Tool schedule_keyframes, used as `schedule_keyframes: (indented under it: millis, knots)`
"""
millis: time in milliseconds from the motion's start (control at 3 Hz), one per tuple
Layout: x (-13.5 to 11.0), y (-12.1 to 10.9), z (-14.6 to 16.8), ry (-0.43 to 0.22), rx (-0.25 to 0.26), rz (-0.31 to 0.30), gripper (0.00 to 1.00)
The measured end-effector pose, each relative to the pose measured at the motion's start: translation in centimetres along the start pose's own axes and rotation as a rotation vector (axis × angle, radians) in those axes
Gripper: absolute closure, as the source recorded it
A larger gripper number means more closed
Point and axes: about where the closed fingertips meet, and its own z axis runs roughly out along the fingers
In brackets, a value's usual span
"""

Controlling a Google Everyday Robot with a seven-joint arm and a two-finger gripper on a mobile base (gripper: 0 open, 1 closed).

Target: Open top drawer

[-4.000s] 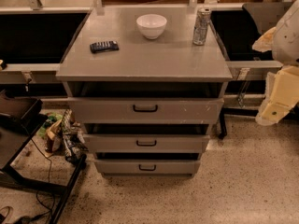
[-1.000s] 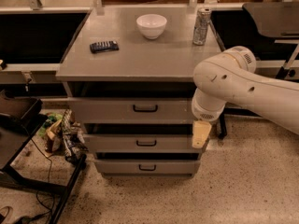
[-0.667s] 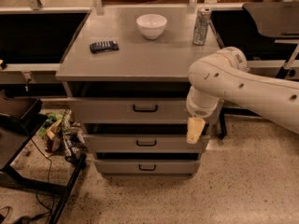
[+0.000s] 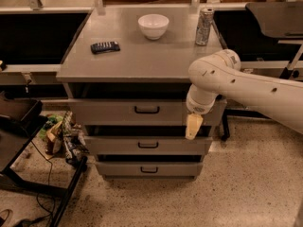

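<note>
The top drawer (image 4: 113,112) is the widest grey front of the cabinet, just under the tabletop, with a small black bar handle (image 4: 147,110) at its middle. It sits slightly out from the cabinet frame. My gripper (image 4: 193,126) is a cream tip pointing down from the white arm (image 4: 236,82), which reaches in from the right. The gripper hangs in front of the drawer front's right part, to the right of the handle and at its lower edge. It holds nothing that I can see.
On the cabinet top (image 4: 142,56) stand a white bowl (image 4: 153,26), a silver can (image 4: 204,26) and a black remote (image 4: 105,47). Two narrower drawers (image 4: 148,145) (image 4: 149,169) lie below. Clutter and cables (image 4: 64,136) and a black stand (image 4: 28,174) are at the left.
The arm has swung in from the right across the cabinet front. In the last second the gripper moved a little left and up, towards the top drawer's front.
</note>
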Motion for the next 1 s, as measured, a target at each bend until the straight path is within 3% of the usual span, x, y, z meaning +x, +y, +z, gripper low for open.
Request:
schedule_keyframes:
  millis: [333, 667, 1000]
  knots:
    - [0.2, -0.6, 2.1, -0.001, -0.025, 0.020, 0.19]
    - [1.9, 0.1, 2.7, 0.033, -0.045, 0.053, 0.42]
    - [1.7, -0.1, 2.0, 0.033, -0.045, 0.053, 0.66]
